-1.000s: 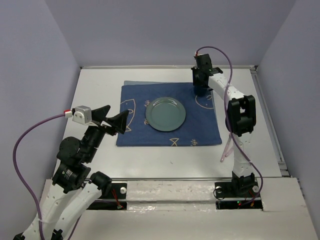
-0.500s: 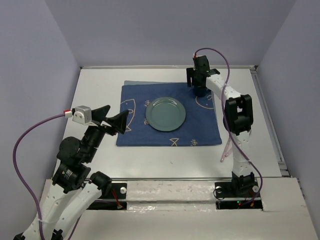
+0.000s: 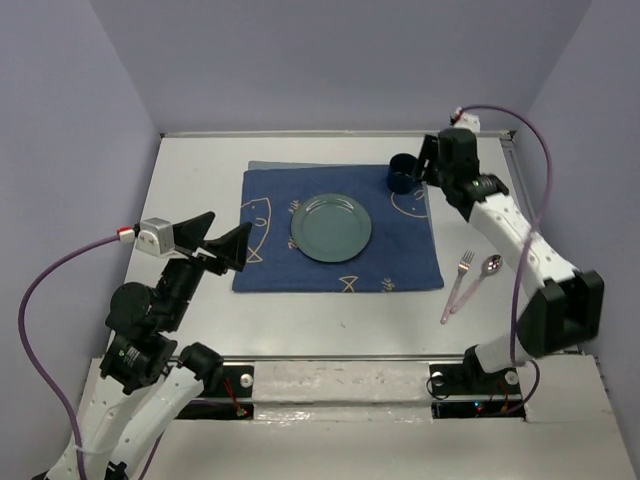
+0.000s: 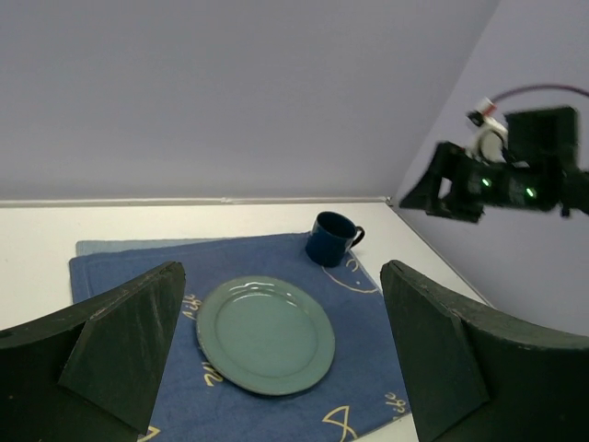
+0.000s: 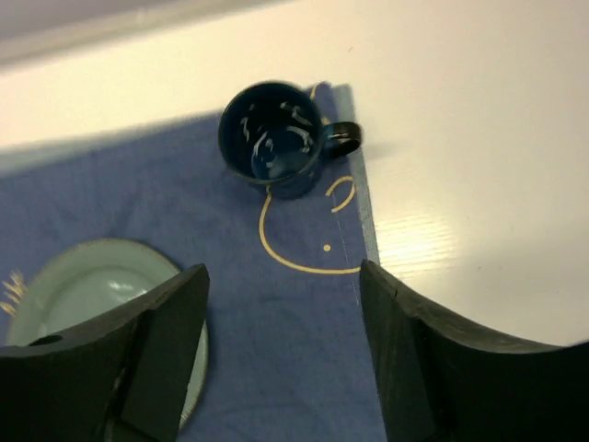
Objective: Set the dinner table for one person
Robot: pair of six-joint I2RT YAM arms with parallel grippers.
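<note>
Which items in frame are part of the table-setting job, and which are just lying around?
Job: dinner table, blue fish-patterned cloth, green plate, dark blue mug, fork, spoon.
Not the job: purple cables of the arms, pale blue strip showing past the cloth's far edge.

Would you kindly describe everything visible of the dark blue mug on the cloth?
The mug is dark blue and glossy, apparently ceramic, with one loop handle facing the right edge of the cloth. It stands upright, looking empty, at the cloth's far right corner, beyond the plate. Only the cloth touches it; the right gripper hovers apart, jaws open.
</note>
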